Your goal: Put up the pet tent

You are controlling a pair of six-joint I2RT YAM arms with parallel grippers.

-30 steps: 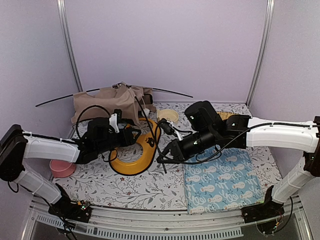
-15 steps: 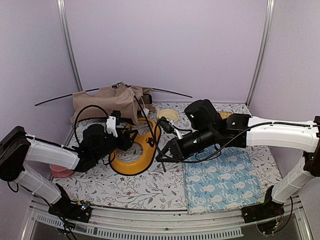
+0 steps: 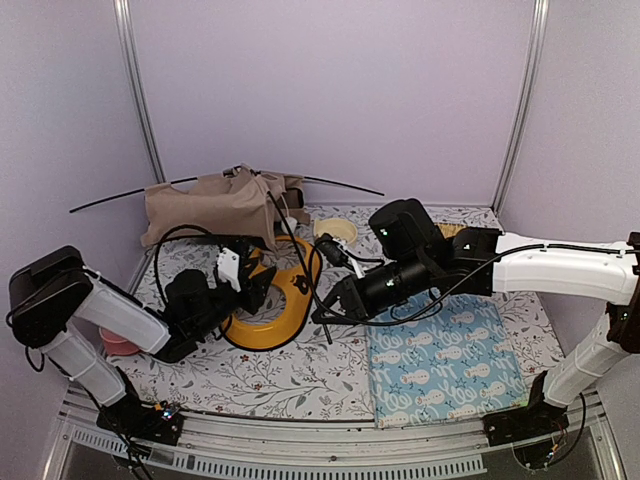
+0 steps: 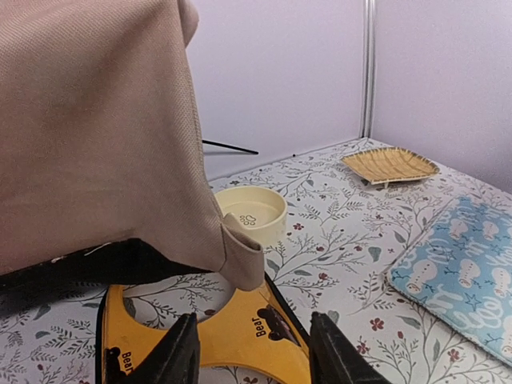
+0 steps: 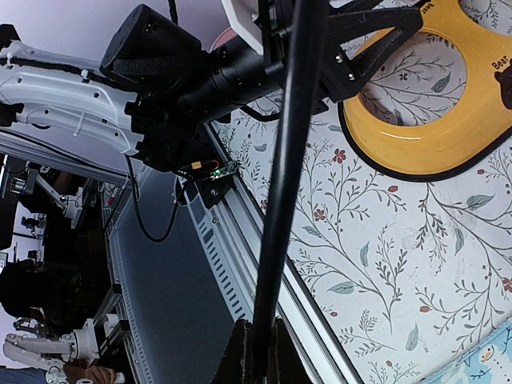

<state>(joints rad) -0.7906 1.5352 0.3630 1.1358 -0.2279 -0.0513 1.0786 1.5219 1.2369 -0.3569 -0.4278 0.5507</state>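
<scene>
The beige pet tent (image 3: 215, 205) lies collapsed at the back left, with thin black poles sticking out to the left and right. Its fabric fills the upper left of the left wrist view (image 4: 88, 128). My right gripper (image 3: 325, 312) is shut on a black tent pole (image 3: 300, 265) that runs from the tent down toward the table's middle. The right wrist view shows that pole (image 5: 288, 160) clamped between the fingers (image 5: 258, 352). My left gripper (image 3: 262, 285) is open and empty, low over the yellow tray (image 3: 270, 320), just in front of the tent's hanging corner (image 4: 240, 260).
A cream bowl (image 3: 335, 230) stands behind the yellow tray (image 4: 232, 336). A light blue patterned mat (image 3: 445, 365) lies at the front right. A wicker tray (image 4: 390, 164) sits at the back right. A pink bowl (image 3: 118, 340) is by the left arm.
My left gripper has turned but stayed in about the same place over the yellow tray. The right arm and the pole have not moved.
</scene>
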